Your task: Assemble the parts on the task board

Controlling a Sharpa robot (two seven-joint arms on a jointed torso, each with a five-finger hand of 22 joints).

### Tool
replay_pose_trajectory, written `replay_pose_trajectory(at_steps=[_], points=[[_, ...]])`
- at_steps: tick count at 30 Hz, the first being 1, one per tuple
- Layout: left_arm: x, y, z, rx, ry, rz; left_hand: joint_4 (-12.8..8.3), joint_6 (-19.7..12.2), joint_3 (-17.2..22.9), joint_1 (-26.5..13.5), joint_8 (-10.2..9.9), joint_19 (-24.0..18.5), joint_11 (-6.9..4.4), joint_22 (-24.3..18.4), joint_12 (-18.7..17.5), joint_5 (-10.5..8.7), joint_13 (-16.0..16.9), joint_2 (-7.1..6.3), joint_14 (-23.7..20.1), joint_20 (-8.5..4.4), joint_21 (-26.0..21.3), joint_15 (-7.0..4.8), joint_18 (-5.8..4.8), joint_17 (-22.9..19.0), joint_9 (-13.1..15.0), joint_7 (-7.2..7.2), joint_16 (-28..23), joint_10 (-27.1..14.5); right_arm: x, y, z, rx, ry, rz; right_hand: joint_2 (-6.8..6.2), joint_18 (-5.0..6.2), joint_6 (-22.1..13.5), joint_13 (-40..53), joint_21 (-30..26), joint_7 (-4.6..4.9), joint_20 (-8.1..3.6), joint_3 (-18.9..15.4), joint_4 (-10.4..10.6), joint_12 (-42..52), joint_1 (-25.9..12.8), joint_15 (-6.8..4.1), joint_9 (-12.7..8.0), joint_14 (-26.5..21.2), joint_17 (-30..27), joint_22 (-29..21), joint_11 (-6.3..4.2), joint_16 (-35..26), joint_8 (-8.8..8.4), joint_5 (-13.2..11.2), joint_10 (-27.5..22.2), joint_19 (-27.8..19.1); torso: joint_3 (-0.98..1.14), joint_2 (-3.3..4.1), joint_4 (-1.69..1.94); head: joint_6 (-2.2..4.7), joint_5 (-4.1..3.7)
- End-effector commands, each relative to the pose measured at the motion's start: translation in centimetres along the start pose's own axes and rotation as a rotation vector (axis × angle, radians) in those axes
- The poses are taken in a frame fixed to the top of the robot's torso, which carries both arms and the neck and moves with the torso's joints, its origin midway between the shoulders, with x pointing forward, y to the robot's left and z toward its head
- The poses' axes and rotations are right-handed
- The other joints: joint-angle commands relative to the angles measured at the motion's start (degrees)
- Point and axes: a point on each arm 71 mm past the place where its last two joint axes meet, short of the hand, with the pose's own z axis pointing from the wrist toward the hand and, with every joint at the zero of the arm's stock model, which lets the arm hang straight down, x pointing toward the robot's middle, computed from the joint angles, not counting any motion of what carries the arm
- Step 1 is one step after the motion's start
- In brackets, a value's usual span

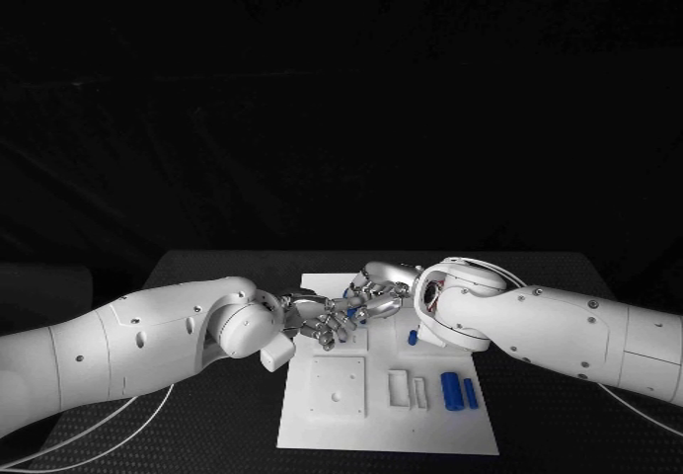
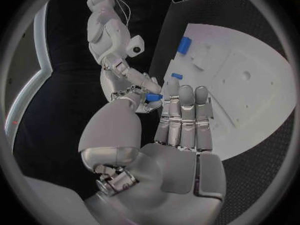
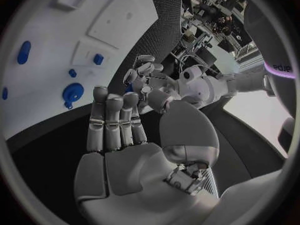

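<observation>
Both hands meet above the board's (image 1: 321, 415) far edge on the counter (image 1: 213, 434). In the left wrist view the right hand (image 2: 128, 82) pinches a small blue part (image 2: 153, 97) at its fingertips, while the left hand (image 2: 181, 120) has bent, partly closed fingers. The head view shows two blue cylinders (image 1: 457, 391) on the board; the right wrist view adds a round blue piece (image 3: 72, 92).

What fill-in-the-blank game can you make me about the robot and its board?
1. The task board is coloured ___.
2. The table under it is coloured ___.
3. The long part lying near the board's right edge is coloured ___.
4. The left robot hand and the right robot hand make ___ hands meeting above the board.

Missing words: white, black, blue, two.
</observation>
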Motion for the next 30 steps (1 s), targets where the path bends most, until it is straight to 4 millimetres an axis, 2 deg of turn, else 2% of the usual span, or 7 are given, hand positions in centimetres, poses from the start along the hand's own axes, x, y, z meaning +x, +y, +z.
replay_pose_trajectory(at_steps=[1, 7, 15, 18, 25, 30], points=[[0.08, -0.17, 0.07, 0.006, -0.007, -0.008, -0.1, 0.1, -0.7, 0.7, 0.3, 0.4, -0.31, 0.6, 0.3, -0.25, 0.1, 1.06, 0.3, -4.33, 0.2, -0.34, -0.66, 0.0, 0.3, -0.28, 0.4, -0.1, 0.06, 0.27, 0.0, -0.016, -0.002, -0.01, -0.3, 0.37, 1.2, 0.1, 0.3, 0.87, -0.11, 0.4, 0.1, -0.4, 0.2, -0.53, 0.3, 0.0, -0.1, 0.6, -0.23, 0.1, 0.17, 0.0, 0.1, 0.3, 0.04, 0.02, -0.03, -0.04, 0.09], [0.21, -0.22, 0.07, 0.011, 0.001, -0.006, -0.7, 0.3, -1.7, 3.6, 0.4, 0.4, -0.44, 0.9, 0.7, -0.2, 0.2, 3.97, 0.3, -4.5, 0.2, -0.46, -0.69, 0.0, 0.8, -0.44, 0.7, 0.0, 0.02, 0.08, 0.0, -0.009, -0.001, -0.011, -0.31, 0.37, 1.2, 0.1, 0.3, 0.87, -0.12, 0.4, 0.1, -0.4, 0.2, -0.53, 0.3, 0.0, -0.1, 0.6, -0.23, 0.1, 0.16, 0.0, 0.1, 0.4, 0.01, -0.01, 0.0, -0.1, 0.05], [-0.14, -0.17, -0.07, 0.023, -0.007, -0.02, -2.8, 0.6, -2.9, 10.4, 0.4, 0.2, -0.57, 1.0, 1.0, -0.04, 0.1, 8.41, 0.2, -4.61, 0.0, -0.56, -1.0, -0.3, 1.3, -0.6, 0.9, 0.1, -0.05, -0.17, -0.01, -0.001, 0.001, -0.01, -0.35, 0.37, 1.2, 0.1, 0.3, 0.87, -0.12, 0.5, 0.1, -0.4, 0.2, -0.53, 0.3, 0.0, -0.1, 0.6, -0.23, 0.1, 0.15, 0.0, 0.1, 0.4, -0.03, 0.0, -0.01, -0.14, -0.07], [-0.32, -0.12, -0.15, 0.027, -0.01, -0.031, -3.5, 0.7, -3.2, 12.3, 0.1, 0.0, -0.55, 1.0, 1.0, 1.33, -0.1, 9.6, 0.1, -4.62, -0.2, -0.54, -1.17, -0.5, 1.3, -0.59, 0.9, 0.1, -0.09, -0.33, -0.01, 0.004, 0.003, -0.006, -0.4, 0.37, 1.2, 0.1, 0.3, 0.88, -0.11, 0.5, 0.2, -0.5, 0.2, -0.53, 0.4, 0.0, -0.1, 0.6, -0.22, 0.0, 0.12, 0.0, 0.1, 0.4, -0.01, 0.01, 0.02, -0.19, -0.13], [-0.59, -0.1, -0.23, 0.037, -0.021, -0.051, -5.7, 0.9, -3.3, 15.5, -0.1, -0.2, -0.51, 1.1, 1.1, 3.5, -0.3, 11.01, -0.1, -4.62, -0.5, -0.48, -1.43, -0.8, 1.9, -0.6, 1.0, 0.0, -0.12, -0.48, -0.02, 0.007, 0.005, 0.012, -0.6, 0.37, 1.0, 0.1, 0.2, 0.97, -0.03, 0.8, 0.3, -0.8, -0.1, -0.5, 0.4, -0.1, -0.2, 0.5, -0.13, -0.2, -0.07, 0.0, 0.0, 0.3, -0.06, -0.02, 0.01, -0.14, -0.09], [-0.59, -0.15, -0.22, 0.043, -0.023, -0.06, -6.9, 0.7, -2.9, 16.5, -0.2, -0.3, -0.43, 1.1, 1.1, 3.99, -0.4, 11.23, -0.2, -4.6, -0.6, -0.43, -1.53, -0.9, 2.1, -0.48, 0.9, -0.2, -0.1, -0.43, 0.0, 0.003, 0.007, 0.023, -0.73, 0.37, 0.7, 0.0, 0.0, 1.09, 0.09, 0.9, 0.4, -1.2, -0.3, -0.44, 0.5, -0.3, -0.3, 0.3, -0.02, -0.4, -0.3, 0.0, -0.2, 0.2, -0.04, -0.01, 0.03, -0.15, -0.05]])
